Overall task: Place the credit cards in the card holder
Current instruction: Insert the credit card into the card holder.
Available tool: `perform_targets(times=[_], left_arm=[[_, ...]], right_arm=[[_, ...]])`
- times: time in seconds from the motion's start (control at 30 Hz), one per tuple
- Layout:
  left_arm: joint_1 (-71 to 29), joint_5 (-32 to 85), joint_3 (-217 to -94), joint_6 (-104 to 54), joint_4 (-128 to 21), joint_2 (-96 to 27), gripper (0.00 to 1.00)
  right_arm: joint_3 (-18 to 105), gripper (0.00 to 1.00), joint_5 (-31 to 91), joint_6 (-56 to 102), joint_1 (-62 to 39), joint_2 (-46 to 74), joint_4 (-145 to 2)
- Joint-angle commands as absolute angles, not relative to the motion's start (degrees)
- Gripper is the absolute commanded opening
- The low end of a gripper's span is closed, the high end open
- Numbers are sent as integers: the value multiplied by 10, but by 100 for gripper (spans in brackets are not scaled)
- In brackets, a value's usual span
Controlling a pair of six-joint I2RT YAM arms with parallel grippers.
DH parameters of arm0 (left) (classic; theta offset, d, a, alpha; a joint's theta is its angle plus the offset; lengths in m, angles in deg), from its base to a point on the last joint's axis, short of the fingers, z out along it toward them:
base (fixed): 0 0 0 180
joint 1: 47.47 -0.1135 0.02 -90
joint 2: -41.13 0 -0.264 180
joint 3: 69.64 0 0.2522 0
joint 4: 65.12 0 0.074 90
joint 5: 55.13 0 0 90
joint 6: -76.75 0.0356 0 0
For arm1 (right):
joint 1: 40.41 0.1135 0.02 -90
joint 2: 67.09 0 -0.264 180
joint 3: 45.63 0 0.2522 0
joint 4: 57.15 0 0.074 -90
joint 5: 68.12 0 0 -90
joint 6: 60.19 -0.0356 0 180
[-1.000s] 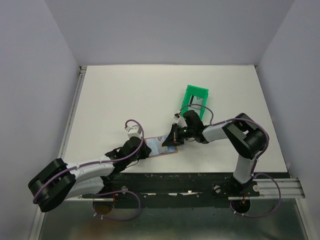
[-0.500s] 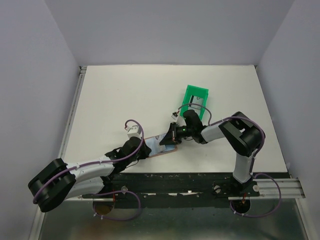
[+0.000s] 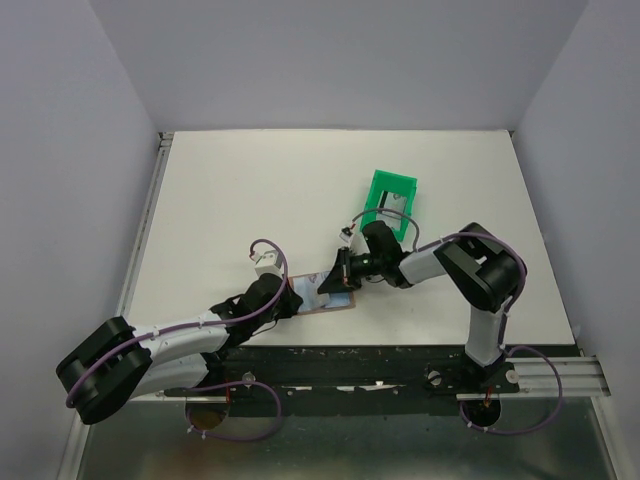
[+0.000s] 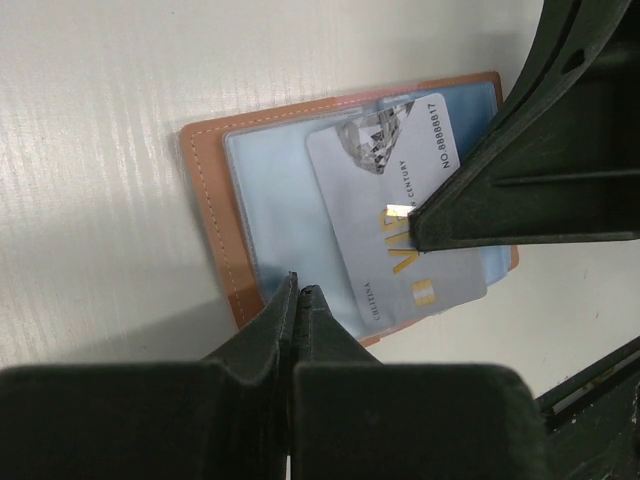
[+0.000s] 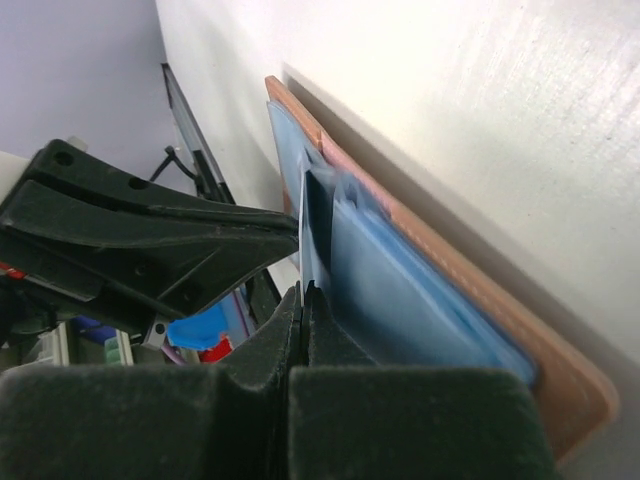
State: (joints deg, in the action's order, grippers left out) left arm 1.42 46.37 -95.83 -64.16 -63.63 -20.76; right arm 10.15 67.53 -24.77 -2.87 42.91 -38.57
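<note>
The tan leather card holder [image 4: 212, 215] lies open near the table's front edge, with a pale blue clear pocket inside; it also shows in the top view [image 3: 318, 302] and the right wrist view [image 5: 450, 270]. A grey-blue credit card [image 4: 385, 200] with gold lettering lies slanted over the pocket. My right gripper [image 5: 305, 292] is shut on this card's edge and holds it against the pocket; its tip also shows in the left wrist view [image 4: 418, 222]. My left gripper [image 4: 298, 288] is shut, its tip on the holder's near side. Another card lies in the green bin.
A green plastic bin [image 3: 390, 200] stands open side up behind my right arm. The table's front edge and a metal rail [image 3: 400, 375] run just below the holder. Both arms meet over the holder.
My right gripper has moved a little to the left with the card, further over the holder. The left arm and the holder have stayed still.
</note>
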Motion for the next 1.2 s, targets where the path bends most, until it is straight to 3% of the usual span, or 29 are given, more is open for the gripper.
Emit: perform_targets(times=[0.0, 0.27, 0.37, 0.47, 0.6, 0.77, 0.97, 1.17], left_arm=[[15, 452, -941, -640, -567, -223, 0], [15, 452, -941, -640, -568, -221, 0], [15, 451, -941, -640, -569, -220, 0], [16, 451, -942, -640, -568, -219, 0], [15, 451, -942, -640, -565, -216, 0], [15, 451, -940, -640, -562, -213, 0], [15, 452, -940, -640, -561, -212, 0], [15, 452, -940, -640, -561, -210, 0]], right_arm=[[132, 0, 659, -199, -2, 416, -467], [151, 1, 629, -191, 12, 411, -504], [159, 6, 610, -191, 23, 406, -523], [163, 16, 593, -188, 31, 398, -539], [158, 38, 563, -167, 32, 362, -580], [175, 53, 502, -122, 32, 304, -686], [197, 57, 457, -95, 32, 281, -773], [201, 54, 451, -98, 32, 304, -781]])
